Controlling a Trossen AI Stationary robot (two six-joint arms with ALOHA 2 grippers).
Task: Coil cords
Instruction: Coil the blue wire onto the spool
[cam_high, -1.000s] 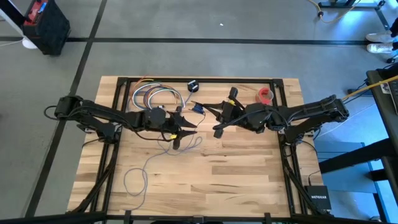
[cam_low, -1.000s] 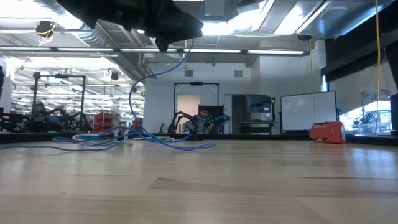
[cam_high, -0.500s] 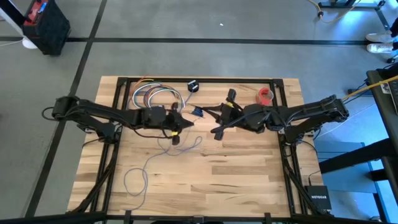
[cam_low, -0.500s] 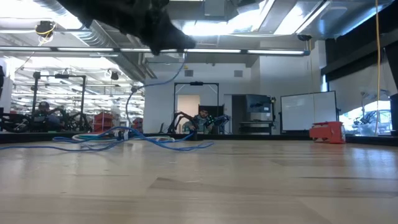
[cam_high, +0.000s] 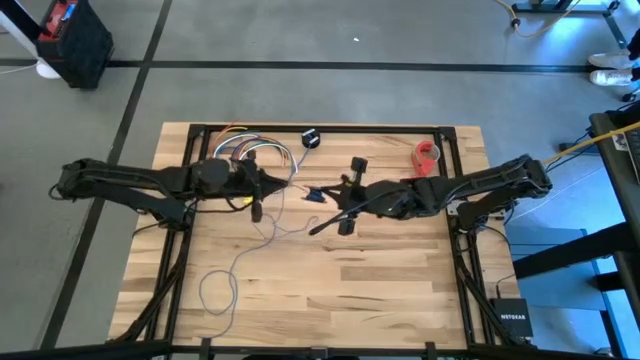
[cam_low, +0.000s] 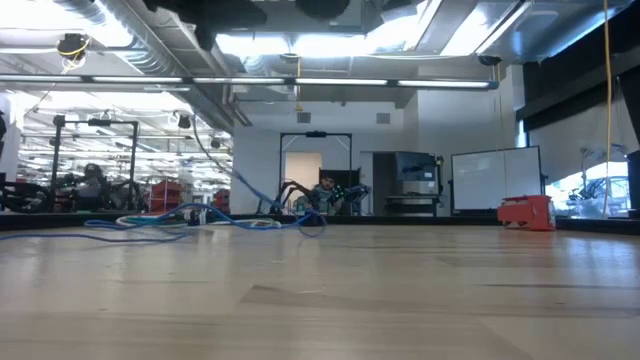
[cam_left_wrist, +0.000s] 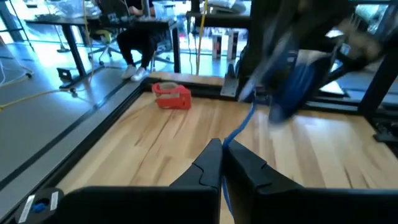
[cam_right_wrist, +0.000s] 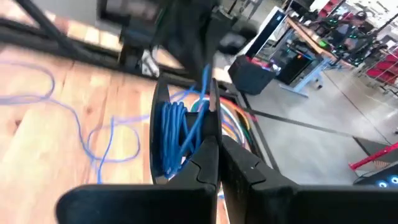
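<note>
The thin blue cord shows partly wound into a small coil (cam_right_wrist: 168, 137), (cam_high: 315, 193), held above the table's middle by my shut right gripper (cam_high: 324, 196), (cam_right_wrist: 214, 146). From the coil a single strand (cam_left_wrist: 239, 127) runs to my left gripper (cam_high: 276, 185), (cam_left_wrist: 221, 149), shut on it a short way to the coil's left. The rest of the cord (cam_high: 225, 285) lies in loose loops on the table toward the near left and also shows in the low view (cam_low: 200, 216). The puck end sits at the far edge. My left gripper pinches one strand of the cord (cam_left_wrist: 229, 142) between its two fingertips. The fingers lie about level and point toward the table's right. The strand is lifted clear and runs nearly straight to the coil. My right gripper holds the coil's black spool by the rim of one side disc. The fingers come from the table's right, slanting a little down. The coil hangs beside them, clear of the table.
A bundle of multicoloured looped wires (cam_high: 245, 152) lies at the far left, just behind my left gripper. The cord's black disc (cam_high: 310, 137) and a red object (cam_high: 428, 153) sit along the far edge. The near half of the table holds only the loose cord.
My left gripper has shut on the strand, then gone up and toward the table's left edge, drawing cord after it. The loose loops near the middle have shrunk. My right gripper has sunk a little and tipped, with the coil.
</note>
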